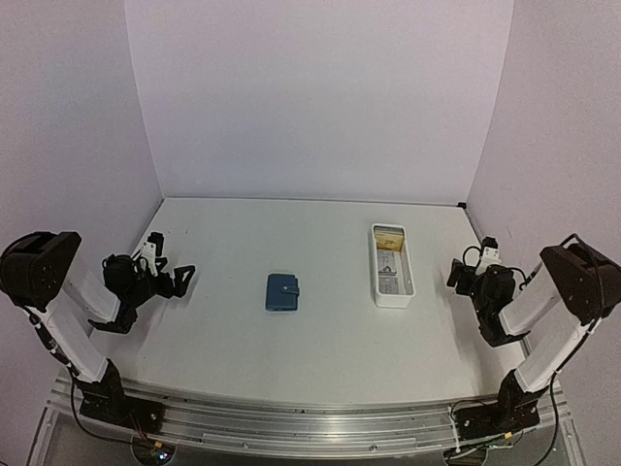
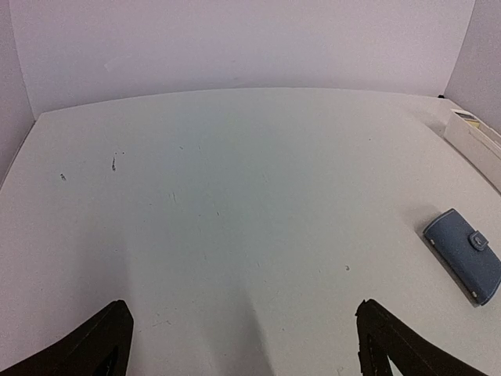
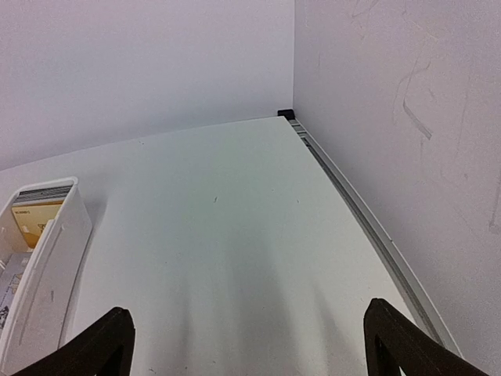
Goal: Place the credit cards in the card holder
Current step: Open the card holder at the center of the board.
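The card holder [image 1: 282, 291] is a small blue wallet, folded shut with its snap tab on top, lying flat near the table's middle; it also shows at the right edge of the left wrist view [image 2: 463, 252]. The credit cards lie in a long white tray [image 1: 393, 302]: a tan one [image 1: 389, 239] at the far end and a pale one [image 1: 390, 282] nearer. The right wrist view catches the tan card [image 3: 35, 221]. My left gripper [image 1: 171, 259] hovers open far left of the wallet, with nothing between its fingers [image 2: 243, 313]. My right gripper [image 1: 469, 260] stands open and empty just right of the tray [image 3: 246, 313].
The white tray's wall [image 3: 55, 258] stands close to the right gripper's left side. A side wall with a metal rail [image 3: 368, 219] runs along the table's right edge. White walls close off the back and the left side.
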`<state>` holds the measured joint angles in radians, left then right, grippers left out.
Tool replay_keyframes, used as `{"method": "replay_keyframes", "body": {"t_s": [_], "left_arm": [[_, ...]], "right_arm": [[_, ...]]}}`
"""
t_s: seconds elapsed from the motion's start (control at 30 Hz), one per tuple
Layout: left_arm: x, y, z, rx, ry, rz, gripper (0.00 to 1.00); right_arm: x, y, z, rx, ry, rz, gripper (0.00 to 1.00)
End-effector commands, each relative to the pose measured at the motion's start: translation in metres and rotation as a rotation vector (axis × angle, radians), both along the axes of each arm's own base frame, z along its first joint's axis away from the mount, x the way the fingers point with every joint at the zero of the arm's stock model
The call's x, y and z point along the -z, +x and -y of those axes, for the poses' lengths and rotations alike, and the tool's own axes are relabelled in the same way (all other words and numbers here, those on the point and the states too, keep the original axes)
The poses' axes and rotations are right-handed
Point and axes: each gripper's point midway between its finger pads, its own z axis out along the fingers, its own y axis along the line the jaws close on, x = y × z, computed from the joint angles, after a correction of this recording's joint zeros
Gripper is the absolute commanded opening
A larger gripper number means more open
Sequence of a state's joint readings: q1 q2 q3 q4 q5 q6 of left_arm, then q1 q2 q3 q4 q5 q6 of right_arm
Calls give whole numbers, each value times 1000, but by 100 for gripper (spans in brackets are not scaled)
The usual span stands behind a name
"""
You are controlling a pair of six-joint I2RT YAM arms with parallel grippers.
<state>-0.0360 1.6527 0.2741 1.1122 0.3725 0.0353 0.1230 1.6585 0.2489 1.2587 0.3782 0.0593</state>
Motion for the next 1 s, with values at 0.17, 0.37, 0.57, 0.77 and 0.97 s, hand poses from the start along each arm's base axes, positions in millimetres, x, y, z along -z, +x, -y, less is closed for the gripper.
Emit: {"method": "replay_keyframes", "body": {"t_s": [0.17,0.37,0.57,0.77,0.97], "left_arm": [[-20,8,1,13,8,81,100],[-38,24,-18,-118,4,31,100],[-110,49,13,-10,-59,-110,100],[-116,38,65,58,-214,-418,100],[-88,18,119,182,-340,-771,100]], "right_arm": [[-74,26,2,23,-11,51,98],[-159,48,-38,-190,39,39,98],[-246,42,-105,-440,176,99,98],[-244,51,-218,-513,246,-97,98],[-180,46,-334,-556,314,-370,94]]}}
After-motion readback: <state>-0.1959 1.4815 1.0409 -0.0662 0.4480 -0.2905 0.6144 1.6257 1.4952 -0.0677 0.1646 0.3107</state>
